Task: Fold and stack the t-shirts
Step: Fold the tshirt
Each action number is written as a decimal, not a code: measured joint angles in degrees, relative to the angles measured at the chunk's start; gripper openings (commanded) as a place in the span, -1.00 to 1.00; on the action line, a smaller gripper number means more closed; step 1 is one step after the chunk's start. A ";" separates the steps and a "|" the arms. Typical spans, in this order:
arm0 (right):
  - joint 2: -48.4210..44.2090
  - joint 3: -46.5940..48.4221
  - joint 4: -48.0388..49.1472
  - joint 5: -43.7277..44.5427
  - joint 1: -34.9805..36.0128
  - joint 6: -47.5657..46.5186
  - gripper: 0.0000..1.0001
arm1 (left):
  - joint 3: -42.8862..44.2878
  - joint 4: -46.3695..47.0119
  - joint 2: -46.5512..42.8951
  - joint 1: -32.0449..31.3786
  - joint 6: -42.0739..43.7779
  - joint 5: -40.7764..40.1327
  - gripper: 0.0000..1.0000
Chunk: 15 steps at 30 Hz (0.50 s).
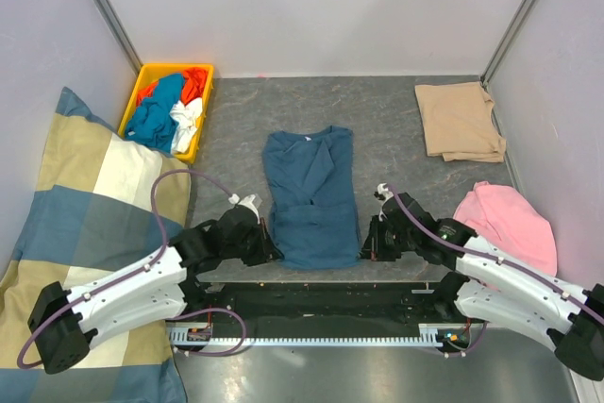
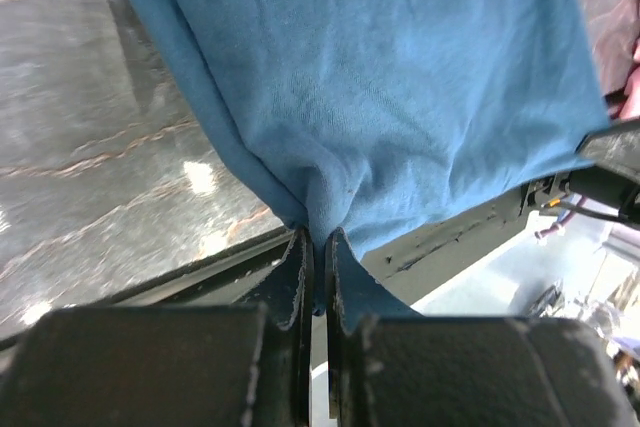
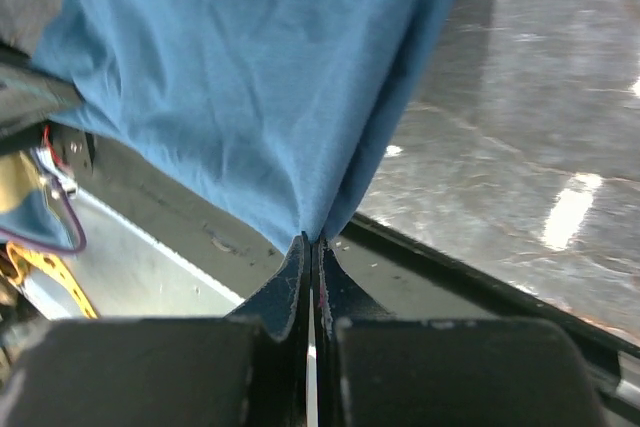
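Observation:
A dark teal-blue t-shirt lies lengthwise in the middle of the grey table, sleeves folded in, collar at the far end. My left gripper is shut on its near left hem corner, where the cloth bunches between the fingers. My right gripper is shut on the near right corner; blue fabric pinches into its closed fingers. A folded tan-beige t-shirt rests at the far right.
A yellow bin with several crumpled clothes stands at the far left. A big checked cushion fills the left side. A pink garment lies at the right. A black rail runs along the near edge.

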 measured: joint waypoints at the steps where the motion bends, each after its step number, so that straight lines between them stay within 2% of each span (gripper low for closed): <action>1: 0.57 0.63 0.02 0.22 0.98 0.04 -1.00 | 0.52 -1.40 -0.92 0.00 -0.04 -0.79 -0.96; 7: 3.34 6.34 -0.20 3.85 3.08 0.07 -1.00 | 4.13 -7.78 -3.91 0.00 -0.15 -5.68 -0.96; 15: 8.76 14.56 0.26 13.88 3.08 -0.92 -1.00 | 13.31 -11.74 2.27 2.08 1.84 -11.98 -0.96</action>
